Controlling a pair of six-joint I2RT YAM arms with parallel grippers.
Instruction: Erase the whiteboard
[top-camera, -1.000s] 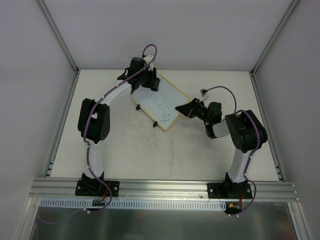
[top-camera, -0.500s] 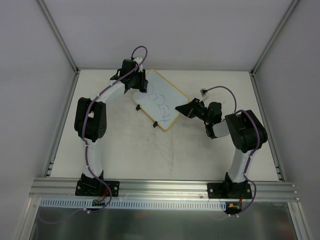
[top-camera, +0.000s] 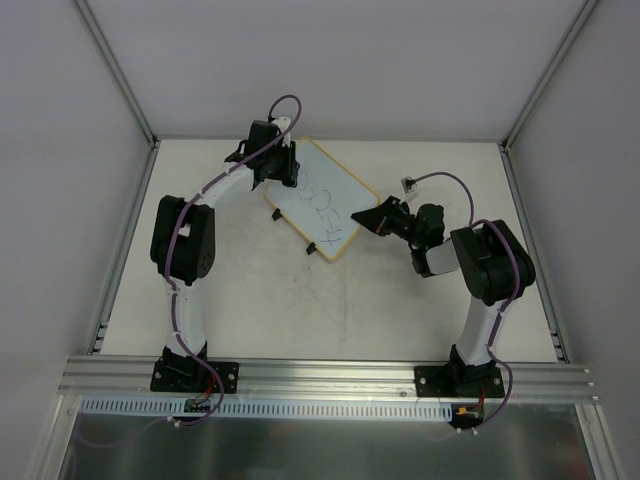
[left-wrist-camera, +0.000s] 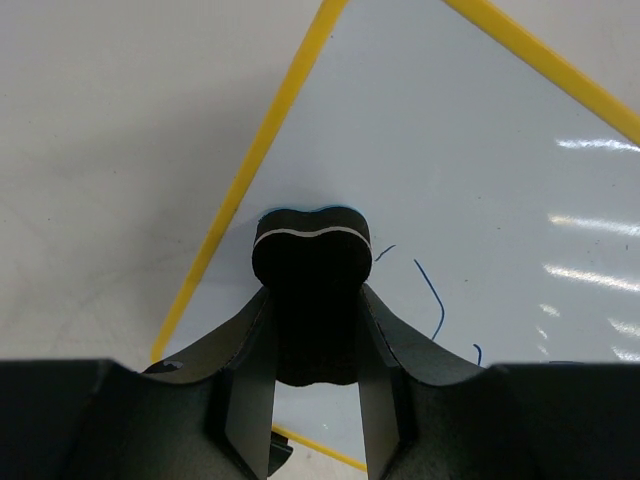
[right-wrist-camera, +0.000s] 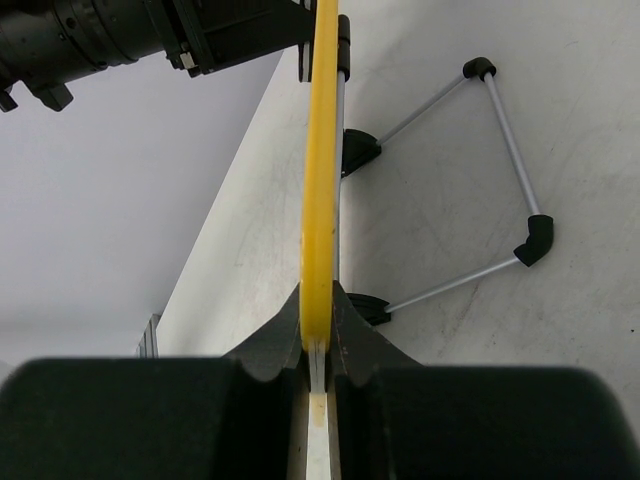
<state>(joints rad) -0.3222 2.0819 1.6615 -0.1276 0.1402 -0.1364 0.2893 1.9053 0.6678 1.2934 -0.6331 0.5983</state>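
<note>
Surface: off-white table (top-camera: 250, 300), matt, with faint grey scuffs and smears toward the middle. Plain pale wall panels (top-camera: 350, 60) close it in on the left, far and right sides, with aluminium posts at the two far corners. A ribbed aluminium rail (top-camera: 330, 375) runs along the near edge and both arm bases are bolted to it. The whiteboard (top-camera: 330, 205) sits far of centre on the table, turned diagonally, one corner pointing far-left and one pointing near. Its yellow frame (right-wrist-camera: 320, 180) shows edge-on in the right wrist view, where a thin wire stand (right-wrist-camera: 500, 170) with black corner pieces shows on the right of that edge, over the table. Writing: thin blue scribbles (left-wrist-camera: 432, 295) cross the middle of the board, loose loops and strokes, no word legible in any view. The left gripper (left-wrist-camera: 313, 300) is at the board's far-left corner, fingers clamped on a black bone-shaped eraser (left-wrist-camera: 310, 245) whose tip is over the white face just inside the frame; contact with the face cannot be confirmed. The right gripper (right-wrist-camera: 318, 345) reaches in from the right, jaws pinched on the frame at the board's right edge
</note>
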